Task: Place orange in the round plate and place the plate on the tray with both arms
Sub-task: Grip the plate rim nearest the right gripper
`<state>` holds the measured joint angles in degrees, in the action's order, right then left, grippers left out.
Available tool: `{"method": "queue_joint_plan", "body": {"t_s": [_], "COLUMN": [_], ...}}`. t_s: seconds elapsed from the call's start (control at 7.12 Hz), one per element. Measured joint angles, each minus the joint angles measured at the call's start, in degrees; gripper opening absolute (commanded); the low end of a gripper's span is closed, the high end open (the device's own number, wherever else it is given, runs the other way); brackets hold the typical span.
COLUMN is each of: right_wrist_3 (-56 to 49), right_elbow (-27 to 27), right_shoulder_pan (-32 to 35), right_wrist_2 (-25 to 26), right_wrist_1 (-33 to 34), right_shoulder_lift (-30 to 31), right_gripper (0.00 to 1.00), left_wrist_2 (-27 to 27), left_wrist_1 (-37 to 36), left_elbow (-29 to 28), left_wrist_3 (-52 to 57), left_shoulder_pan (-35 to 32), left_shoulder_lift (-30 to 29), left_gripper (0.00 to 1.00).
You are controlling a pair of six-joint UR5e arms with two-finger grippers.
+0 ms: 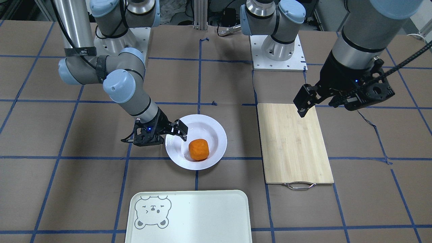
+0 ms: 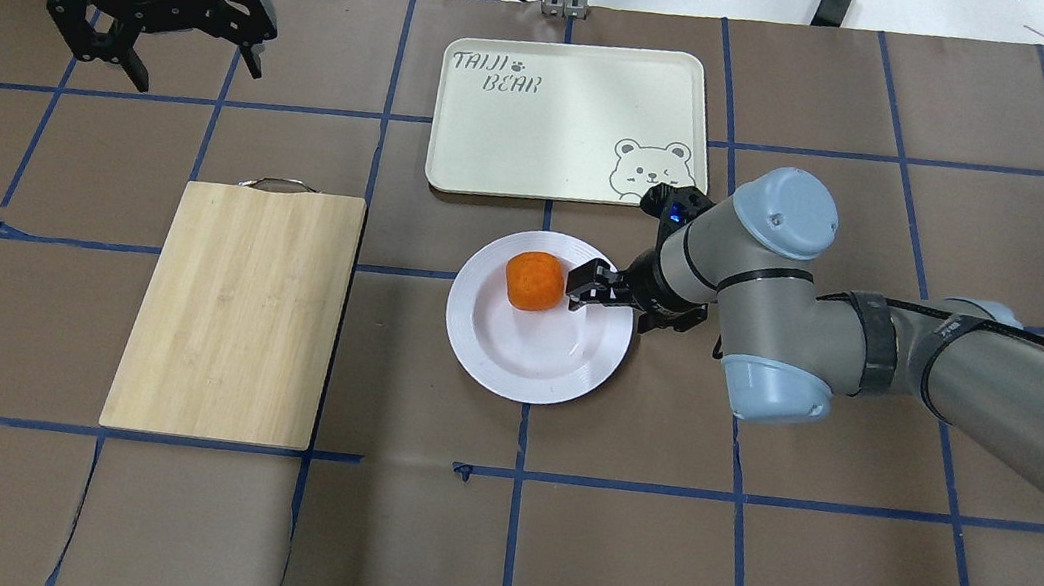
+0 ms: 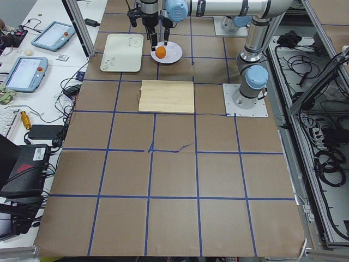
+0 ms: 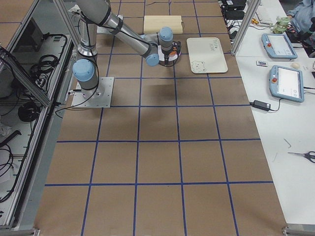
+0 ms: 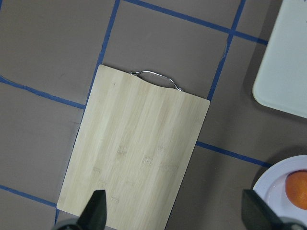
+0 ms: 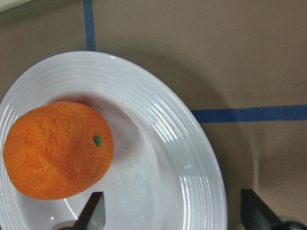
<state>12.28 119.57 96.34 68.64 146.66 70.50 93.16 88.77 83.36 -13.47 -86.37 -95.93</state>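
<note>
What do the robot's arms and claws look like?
The left arm and right arm are silver-grey tubes with light-blue round joint caps and black cables running alongside. The left gripper and right gripper are black, two-fingered, each with a small blue light.

Round white plate (image 6: 192, 158): glossy, ridged at the rim.
Bright-orange fruit (image 6: 57, 148): dimpled, matt skin.
Pale rectangular board (image 5: 139, 148): matt, wood-grained.

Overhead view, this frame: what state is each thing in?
tray: lying flat, nothing on it.
round plate: right way up, beside the tray, not on it.
orange: loose in the plate, off-centre toward the tray.
cutting board: lying flat, bare.
right gripper: open, jaws either side of the plate's rim.
left gripper: open, empty, held high.
</note>
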Motion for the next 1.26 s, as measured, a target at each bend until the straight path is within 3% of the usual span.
{"method": "queue_joint_plan", "body": {"t_s": [0.28, 0.42, 0.56, 0.7, 0.98, 1.26], "right_wrist_3": [0.3, 0.5, 0.6, 0.6, 0.6, 0.8], "right_elbow": [0.8, 1.0, 1.0, 1.0, 1.1, 0.9], "right_shoulder_pan": [0.1, 0.4, 1.3, 2.0, 2.5, 2.5], "right_wrist_2": [-0.1, -0.1, -0.1, -0.1, 0.0, 0.0], "right_wrist_1": [0.2, 0.3, 0.7, 1.3, 1.7, 1.6], "right_shoulder_lift": [-1.0, -1.5, -1.7, -1.9, -2.3, -2.3], "right_gripper": [0.99, 0.92, 0.8, 0.59, 0.28, 0.09], "left_wrist_2": [0.1, 0.1, 0.1, 0.1, 0.1, 0.1], "left_wrist_1": [0.0, 0.0, 0.1, 0.1, 0.0, -0.3], "left_elbow": [1.9, 2.7, 3.3, 3.5, 3.6, 3.6], "left_wrist_3": [0.1, 0.1, 0.1, 0.1, 0.1, 0.1], "left_shoulder_pan": [-0.5, -0.5, -0.5, -0.6, -0.6, -0.6], "left_shoulder_lift": [1.8, 2.6, 3.2, 3.5, 3.6, 3.6], "left_gripper": [1.0, 1.0, 1.0, 1.0, 1.0, 1.0]}}
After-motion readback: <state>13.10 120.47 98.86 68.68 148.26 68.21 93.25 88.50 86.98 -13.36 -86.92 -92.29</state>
